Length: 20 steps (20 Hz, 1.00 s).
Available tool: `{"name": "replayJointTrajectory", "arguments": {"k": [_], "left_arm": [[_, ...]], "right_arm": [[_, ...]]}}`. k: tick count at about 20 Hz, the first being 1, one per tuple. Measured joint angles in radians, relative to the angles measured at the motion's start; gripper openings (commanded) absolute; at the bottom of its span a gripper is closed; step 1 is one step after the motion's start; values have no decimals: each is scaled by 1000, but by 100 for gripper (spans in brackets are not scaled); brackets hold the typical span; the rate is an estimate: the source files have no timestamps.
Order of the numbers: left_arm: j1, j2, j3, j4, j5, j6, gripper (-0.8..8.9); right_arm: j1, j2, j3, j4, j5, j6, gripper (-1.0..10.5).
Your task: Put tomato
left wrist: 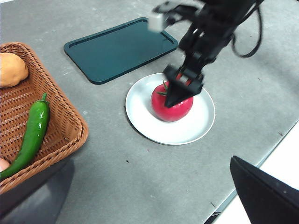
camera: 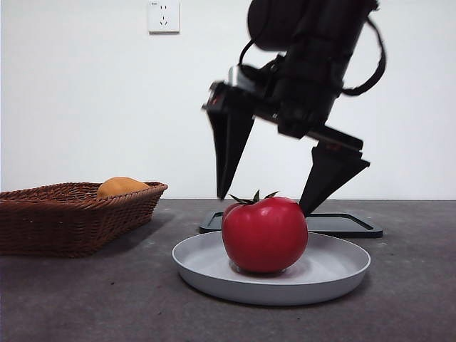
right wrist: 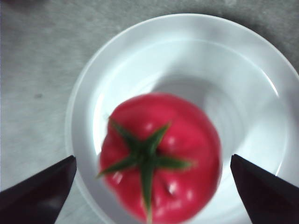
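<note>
Tomato sits upright on the white plate, its green calyx pointing up, a little off the plate's centre. The right gripper hangs directly above it, with the two black jaws spread wide, one on each side of the fruit, and nothing between them. In the front view the tips are level with the top of the tomato and do not seem to touch it.

From this alone I cannot say if the gripper is about to take the tomato or has just put it down. If the step is a grasp, it is best to go straight down until the tips pass the widest part of the fruit, and then to close slowly, because the skin is glossy and round and may slip out. The calyx should stay free between the jaws. If the step is a release, a straight rise is enough, so that no jaw pushes the fruit.

Seen from the left wrist camera, the dark green tray lies at about 11 o'clock from the plate, near it but apart. The wicker basket stands at about 9 o'clock and holds a green pepper and an orange fruit. Nothing stands between plate, tray and basket. The left gripper waits aside fully open.
</note>
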Motion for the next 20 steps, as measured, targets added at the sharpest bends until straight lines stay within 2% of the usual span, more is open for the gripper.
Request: {"name": "replayJointTrajectory", "arguments": {"k": [5, 10, 15, 20], "left_arm": [[0, 0, 0, 0, 0, 0, 634], [0, 0, 0, 0, 0, 0, 634], [0, 0, 0, 0, 0, 0, 634], [0, 0, 0, 0, 0, 0, 634]], "right_arm": [[25, 64, 3, -6, 50, -2, 590], [29, 69, 3, -8, 69, -4, 277], [23, 70, 28, -37, 69, -7, 262], [-56, 76, 218, -52, 73, -35, 262]]}}
